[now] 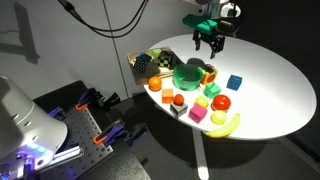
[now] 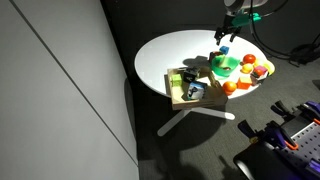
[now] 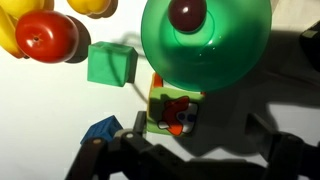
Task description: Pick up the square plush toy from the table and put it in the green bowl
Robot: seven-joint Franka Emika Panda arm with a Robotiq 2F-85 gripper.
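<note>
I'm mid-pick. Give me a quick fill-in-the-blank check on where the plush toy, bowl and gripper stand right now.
1. The plush toy rests on the ____, beside the bowl, not in it.
2. The bowl's colour is ____.
3. The gripper hangs above the plush toy with its jaws ____, holding nothing.
4. A dark round thing lies ____ the bowl.

Missing words: table; green; open; inside.

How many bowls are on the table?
1. The green bowl stands on the table, with the square plush toy right beside it. The surrounding clutter could hide a smaller one.
</note>
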